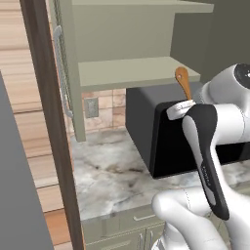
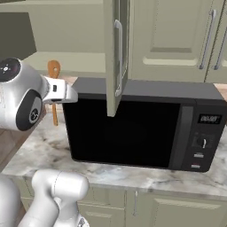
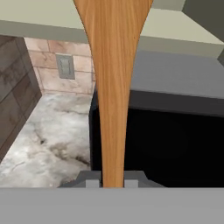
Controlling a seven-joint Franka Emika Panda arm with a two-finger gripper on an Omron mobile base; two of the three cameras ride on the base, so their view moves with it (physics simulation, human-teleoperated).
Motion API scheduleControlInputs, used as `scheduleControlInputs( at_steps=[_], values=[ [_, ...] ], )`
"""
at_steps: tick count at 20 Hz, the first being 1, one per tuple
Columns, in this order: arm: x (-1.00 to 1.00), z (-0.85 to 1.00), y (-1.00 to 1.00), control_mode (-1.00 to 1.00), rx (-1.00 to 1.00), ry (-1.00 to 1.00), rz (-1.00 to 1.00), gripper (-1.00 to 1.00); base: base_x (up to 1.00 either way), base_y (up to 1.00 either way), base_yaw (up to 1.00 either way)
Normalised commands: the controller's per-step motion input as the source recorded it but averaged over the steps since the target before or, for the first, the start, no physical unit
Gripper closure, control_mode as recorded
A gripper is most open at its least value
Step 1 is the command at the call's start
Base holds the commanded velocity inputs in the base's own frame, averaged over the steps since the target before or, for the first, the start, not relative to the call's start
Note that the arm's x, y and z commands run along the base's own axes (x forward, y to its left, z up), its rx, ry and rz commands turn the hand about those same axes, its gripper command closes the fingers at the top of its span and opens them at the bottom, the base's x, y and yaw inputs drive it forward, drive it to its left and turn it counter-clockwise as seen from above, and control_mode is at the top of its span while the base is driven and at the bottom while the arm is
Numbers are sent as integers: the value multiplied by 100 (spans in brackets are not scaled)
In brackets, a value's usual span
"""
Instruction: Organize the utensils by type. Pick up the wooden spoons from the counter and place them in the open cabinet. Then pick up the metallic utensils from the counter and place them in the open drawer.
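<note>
Holding the wooden spoon (image 3: 113, 87) upright by its handle, the gripper (image 3: 113, 178) has its jaws clamped on the shaft near the spoon's middle, one dark tip on each side, so the bowl rises well above the hand. In the left base view the spoon's bowl (image 1: 183, 80) stands just at the front edge of the lower shelf of the open cabinet (image 1: 136, 71), about level with it and not yet inside; in the right base view the same spoon (image 2: 54, 75) shows beside the arm's wrist, left of the open cabinet door (image 2: 116, 53). Below and behind it sits a black microwave (image 2: 133, 128) on the marbled counter (image 1: 112, 171). The step in hand looks like the placing of this spoon on the shelf. To do it well, the bowl probably needs to clear the shelf lip first, then travel inward over the board, with the handle tipped down toward flat before letting go, so the spoon does not topple back out onto the microwave.
</note>
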Motion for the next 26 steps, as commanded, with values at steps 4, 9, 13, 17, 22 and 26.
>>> scheduleControlInputs(
  at_steps=[4, 9, 13, 17, 22, 26],
  values=[
    [0, 16, 0, -100, 0, 0, 0, 100, 0, 0, 0],
    [2, 0, 0, -100, 0, 0, 0, 100, 0, 0, 0],
    [11, 18, 3, -100, 0, 0, 2, 100, 0, 0, 0],
    [25, 31, 0, -100, -1, 0, 5, 100, 0, 0, 0],
    [29, 4, 0, -100, -4, 0, 21, 100, 0, 0, 0],
    [0, -2, -18, -100, 0, 0, 28, 100, 0, 0, 0]
  ],
)
